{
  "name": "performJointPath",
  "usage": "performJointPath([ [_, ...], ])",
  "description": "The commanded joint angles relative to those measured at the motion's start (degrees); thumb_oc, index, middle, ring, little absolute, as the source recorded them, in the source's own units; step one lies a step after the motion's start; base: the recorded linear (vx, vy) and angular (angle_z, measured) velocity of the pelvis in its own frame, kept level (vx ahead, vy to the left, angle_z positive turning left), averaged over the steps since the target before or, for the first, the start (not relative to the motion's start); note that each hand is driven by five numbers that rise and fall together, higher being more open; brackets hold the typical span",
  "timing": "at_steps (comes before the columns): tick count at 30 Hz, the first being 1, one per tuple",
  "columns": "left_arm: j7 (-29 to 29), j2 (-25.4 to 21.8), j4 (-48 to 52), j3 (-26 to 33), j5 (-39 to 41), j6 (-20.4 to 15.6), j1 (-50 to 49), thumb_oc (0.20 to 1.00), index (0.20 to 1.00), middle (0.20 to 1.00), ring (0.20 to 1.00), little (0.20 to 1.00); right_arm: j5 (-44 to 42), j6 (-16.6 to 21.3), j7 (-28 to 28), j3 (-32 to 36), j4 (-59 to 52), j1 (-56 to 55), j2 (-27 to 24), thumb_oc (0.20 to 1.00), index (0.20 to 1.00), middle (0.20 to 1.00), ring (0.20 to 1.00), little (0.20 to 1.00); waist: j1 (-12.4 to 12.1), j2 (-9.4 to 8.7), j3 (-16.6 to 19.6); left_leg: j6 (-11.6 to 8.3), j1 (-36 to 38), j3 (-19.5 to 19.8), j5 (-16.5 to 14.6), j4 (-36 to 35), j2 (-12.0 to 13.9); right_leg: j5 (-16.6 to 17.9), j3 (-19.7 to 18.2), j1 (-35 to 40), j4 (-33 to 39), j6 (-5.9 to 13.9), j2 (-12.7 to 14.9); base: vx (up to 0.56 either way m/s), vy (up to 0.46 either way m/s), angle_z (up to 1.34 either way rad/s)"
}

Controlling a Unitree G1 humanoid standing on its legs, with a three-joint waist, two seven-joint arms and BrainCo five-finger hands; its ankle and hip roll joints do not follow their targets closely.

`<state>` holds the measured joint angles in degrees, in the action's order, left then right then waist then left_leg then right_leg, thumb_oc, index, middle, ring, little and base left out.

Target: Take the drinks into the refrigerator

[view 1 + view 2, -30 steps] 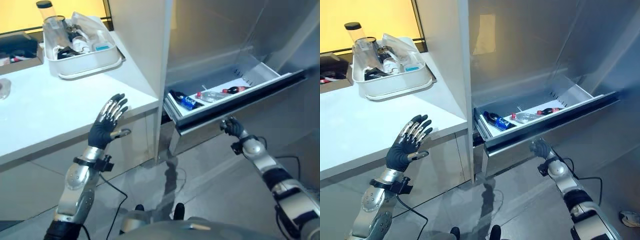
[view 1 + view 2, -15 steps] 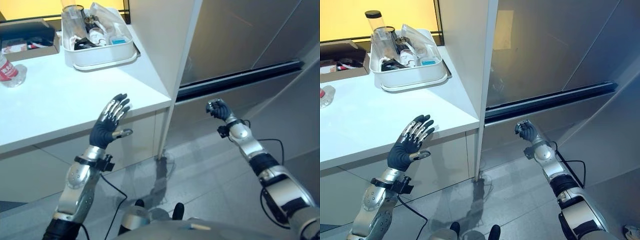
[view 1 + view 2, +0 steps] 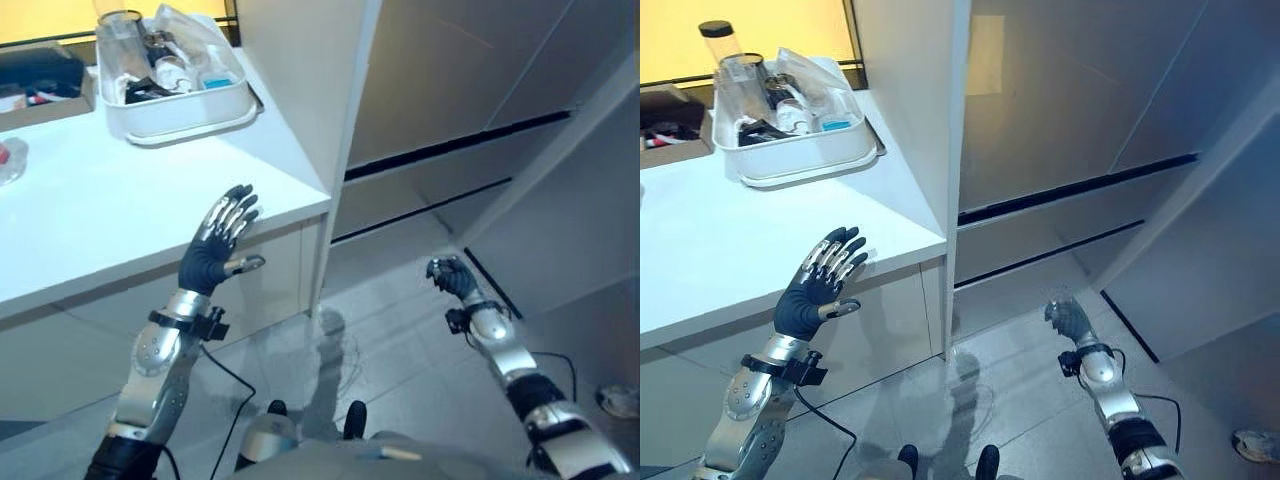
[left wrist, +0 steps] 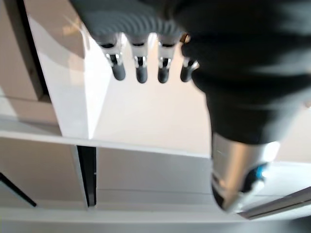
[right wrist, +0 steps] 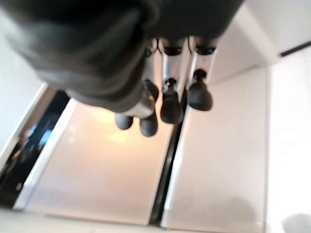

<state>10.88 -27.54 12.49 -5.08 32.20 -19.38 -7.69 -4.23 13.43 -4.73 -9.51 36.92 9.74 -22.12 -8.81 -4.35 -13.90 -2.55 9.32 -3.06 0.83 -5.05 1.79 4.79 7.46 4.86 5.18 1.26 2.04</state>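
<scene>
My left hand [image 3: 213, 250] hangs with fingers spread wide over the front edge of the white surface [image 3: 90, 215], holding nothing. My right hand [image 3: 452, 279] hangs low before the refrigerator [image 3: 1060, 150], fingers curled on nothing. The drawers look closed and I see only one drink outside, so the task looks nearly done.

a kitchen: a white counter [image 3: 120, 210] carries a white tub [image 3: 175, 115] of kitchen bits near its back edge, and a steel refrigerator [image 3: 1060, 130] with closed drawer fronts stands just beside the counter's end panel, over a grey tiled floor [image 3: 1020, 400].
</scene>
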Motion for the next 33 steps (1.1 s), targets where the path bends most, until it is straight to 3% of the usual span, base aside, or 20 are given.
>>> performJointPath([
  [1,2.0,0.0,3.4,0.4,1.5,-2.7,1.4,1.0,1.0,1.0,1.0,1.0,-3.1,4.7,-0.9,2.0,-4.6,0.6,-1.4,0.2,0.2,0.2,0.2,0.2,1.6,0.22,2.3,1.52,0.4,0.6,-3.9,0.1,-0.8,-3.3,-0.3,-1.6,-7.6,5.31,3.2,0.0,0.0,0.0],
  [9,11.7,-6.7,3.4,-3.2,8.2,0.7,3.9,1.0,1.0,1.0,1.0,1.0,-3.4,4.6,1.8,3.4,-5.3,-4.5,-1.0,0.2,0.2,0.2,0.2,0.2,4.2,0.72,2.7,1.28,1.0,-0.9,-4.2,0.1,-0.6,-3.1,-1.7,-1.9,-7.6,5.46,2.9,-0.01,0.011,-0.09],
  [15,18.3,-10.6,-2.6,-12.1,13.2,5.1,7.6,1.0,1.0,1.0,1.0,1.0,-3.1,4.6,3.1,2.9,-5.8,-5.5,-1.6,0.2,0.2,0.2,0.2,0.2,6.5,0.93,2.7,1.32,1.2,-2.3,-4.2,0.1,-0.6,-2.4,-3.3,-2.7,-7.6,5.73,2.6,-0.02,0.005,-0.15],
  [23,23.2,-13.7,-7.1,-18.8,16.5,8.9,9.7,1.0,1.0,1.0,1.0,1.0,-2.7,4.6,4.6,0.1,-5.9,-5.1,-2.1,0.216,0.216,0.216,0.216,0.216,7.7,1.02,2.8,1.5,1.4,-3.9,-4.4,0.1,-0.6,-1.9,-5.2,-3.6,-7.9,6.09,2.3,-0.01,0.007,-0.16],
  [24,23.2,-13.7,-7.9,-19.1,16.2,8.9,9.7,1.0,1.0,1.0,1.0,1.0,-2.8,4.5,4.8,-0.1,-6.0,-5.1,-2.1,0.504,0.504,0.504,0.504,0.504,7.8,1.01,2.7,1.5,1.4,-4.0,-4.4,0.1,-0.6,-1.8,-5.3,-3.7,-7.9,6.14,2.3,-0.01,0.008,-0.18],
  [25,23.2,-13.7,-9.0,-19.5,15.8,9.0,9.7,1.0,1.0,1.0,1.0,1.0,-3.0,4.5,5.1,-0.3,-6.1,-5.2,-2.1,1.0,1.0,1.0,1.0,1.0,7.9,1.03,2.7,1.53,1.4,-4.2,-4.4,0.1,-0.6,-1.7,-5.4,-3.9,-7.9,6.18,2.3,-0.01,0.005,-0.12],
  [33,20.8,-12.8,-15.9,-18.5,8.3,6.2,8.1,1.0,1.0,1.0,1.0,1.0,-2.2,3.9,6.6,-2.4,-3.7,-7.5,-1.5,1.0,1.0,1.0,1.0,1.0,8.2,0.97,2.6,1.65,1.4,-4.9,-4.5,0.1,-0.7,-1.5,-6.3,-4.5,-8.1,6.33,2.2,-0.01,0.007,-0.05],
])
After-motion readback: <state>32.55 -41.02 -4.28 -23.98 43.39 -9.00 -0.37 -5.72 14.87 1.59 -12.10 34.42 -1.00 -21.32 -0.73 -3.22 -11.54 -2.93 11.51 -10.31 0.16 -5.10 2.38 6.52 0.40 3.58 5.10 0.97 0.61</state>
